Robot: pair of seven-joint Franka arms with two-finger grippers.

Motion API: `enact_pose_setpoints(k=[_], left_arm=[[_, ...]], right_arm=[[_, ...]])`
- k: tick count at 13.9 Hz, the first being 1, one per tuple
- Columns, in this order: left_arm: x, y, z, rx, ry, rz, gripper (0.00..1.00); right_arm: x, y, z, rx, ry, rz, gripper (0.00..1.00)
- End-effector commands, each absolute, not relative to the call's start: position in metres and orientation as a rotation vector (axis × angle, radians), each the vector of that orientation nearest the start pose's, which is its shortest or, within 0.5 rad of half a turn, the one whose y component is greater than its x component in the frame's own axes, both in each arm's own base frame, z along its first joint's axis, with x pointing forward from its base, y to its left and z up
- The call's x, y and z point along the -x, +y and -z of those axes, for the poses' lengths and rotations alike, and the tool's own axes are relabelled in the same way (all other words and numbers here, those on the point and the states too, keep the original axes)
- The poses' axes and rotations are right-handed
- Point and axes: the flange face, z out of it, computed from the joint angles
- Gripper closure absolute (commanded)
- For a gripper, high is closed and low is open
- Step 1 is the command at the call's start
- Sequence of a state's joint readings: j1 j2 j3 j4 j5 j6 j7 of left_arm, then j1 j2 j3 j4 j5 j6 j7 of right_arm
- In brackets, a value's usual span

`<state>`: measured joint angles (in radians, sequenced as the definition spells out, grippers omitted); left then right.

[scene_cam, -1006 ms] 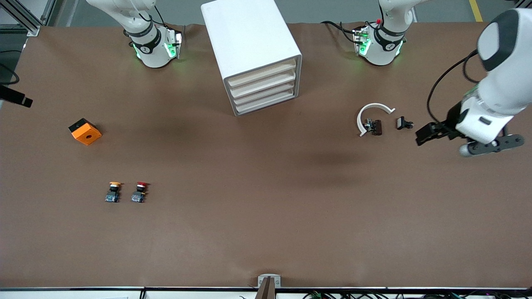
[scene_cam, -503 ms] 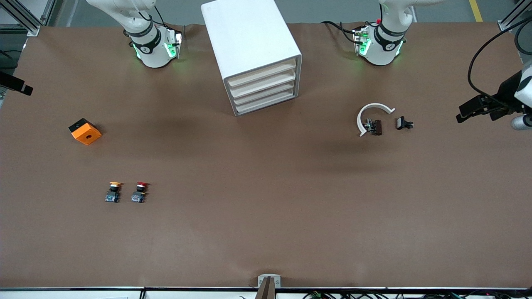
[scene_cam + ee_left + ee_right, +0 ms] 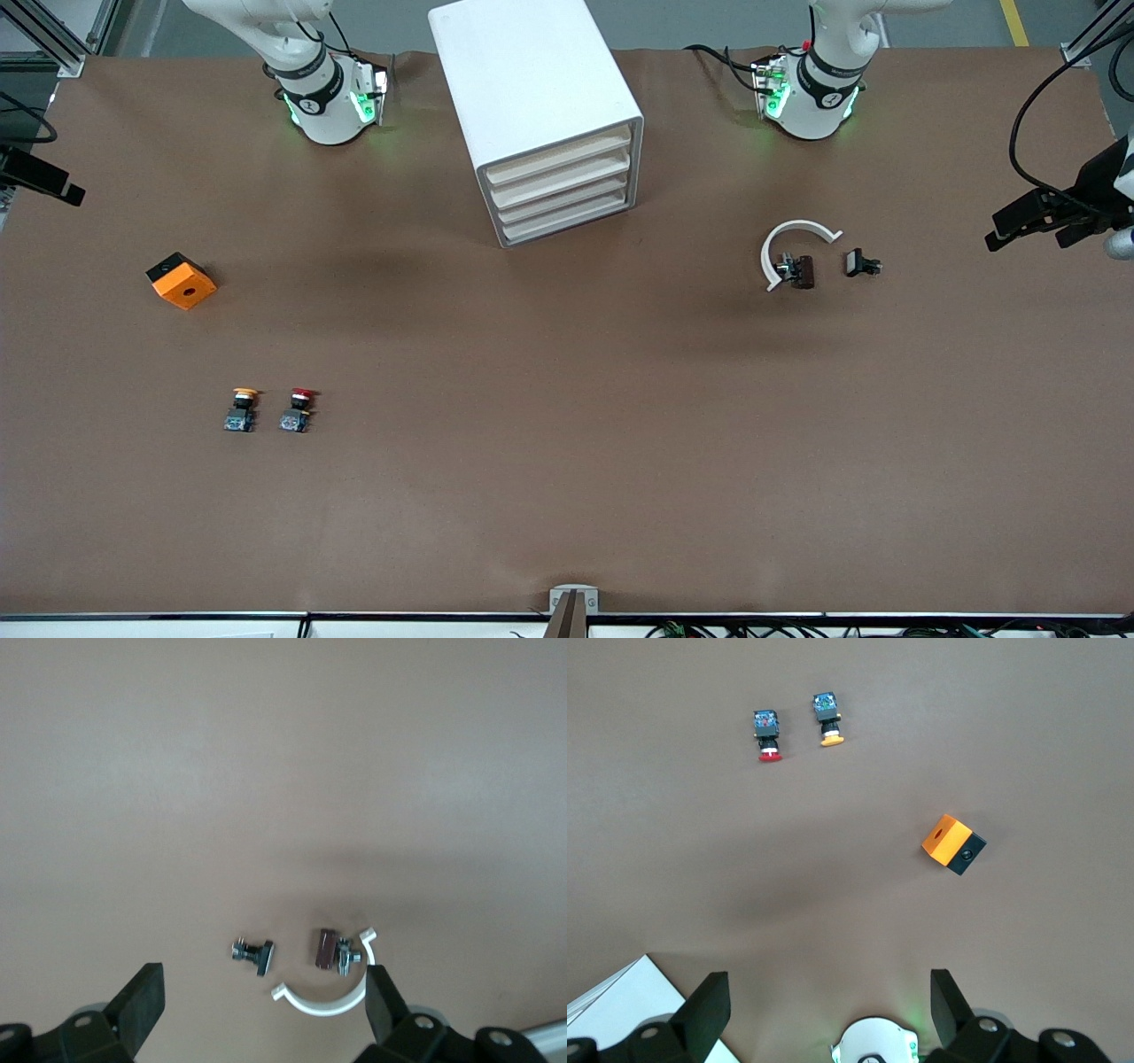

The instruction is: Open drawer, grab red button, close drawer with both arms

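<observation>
Drawers point(image 3: 561, 182), four alike with beige fronts, all sit shut in the white cabinet point(image 3: 532, 80), which stands at 12 o'clock on the brown surface point(image 3: 567, 496) between the two arm bases. The red button point(image 3: 299, 409) lies out on the surface at about 8 o'clock, nearer the front camera than the cabinet and toward the right arm's end. Just beside it, apart from it, lies a yellow button point(image 3: 241, 409). An orange cube point(image 3: 181, 280) with a hole rests at 9 o'clock, farther from the camera than both buttons. At about 2 o'clock lies a white clamp ring point(image 3: 780, 244) with a small brown block point(image 3: 802, 271) touching it, and a black bolt point(image 3: 860, 262) is just beside them. The left gripper point(image 3: 263, 1001) hangs over the surface's edge at 3 o'clock, jaws wide and holding nothing. The right gripper point(image 3: 824, 1005) hangs over the edge at about 10 o'clock, jaws likewise wide and holding nothing.
</observation>
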<state>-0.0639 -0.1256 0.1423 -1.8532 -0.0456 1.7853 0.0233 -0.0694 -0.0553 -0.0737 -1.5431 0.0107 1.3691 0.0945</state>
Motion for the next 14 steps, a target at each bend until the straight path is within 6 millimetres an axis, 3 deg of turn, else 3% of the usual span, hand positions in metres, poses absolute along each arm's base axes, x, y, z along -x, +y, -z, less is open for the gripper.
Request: enact_pose_setpoints(k=[1, 4, 6, 8, 14], left_arm=[[-0.507, 0.031, -0.597, 3.199, -0.038, 0.221, 0.00], [-0.521, 0.012, -0.642, 3.183, -0.009, 0.307, 0.00], [-0.528, 0.000, -0.662, 3.186, 0.012, 0.250, 0.00], [-0.531, -0.011, -0.664, 3.189, -0.028, 0.213, 0.00], [-0.529, -0.011, -0.663, 3.158, 0.010, 0.181, 0.00]], right_arm=[[-0.486, -0.071, -0.649, 3.090, 0.304, -0.137, 0.00], [-0.487, -0.074, -0.650, 3.098, 0.272, -0.125, 0.00], [-0.487, -0.073, -0.651, 3.111, 0.213, -0.113, 0.00], [-0.487, -0.076, -0.651, 3.116, 0.106, -0.105, 0.00], [-0.489, -0.074, -0.653, 3.117, 0.091, -0.091, 0.00]])
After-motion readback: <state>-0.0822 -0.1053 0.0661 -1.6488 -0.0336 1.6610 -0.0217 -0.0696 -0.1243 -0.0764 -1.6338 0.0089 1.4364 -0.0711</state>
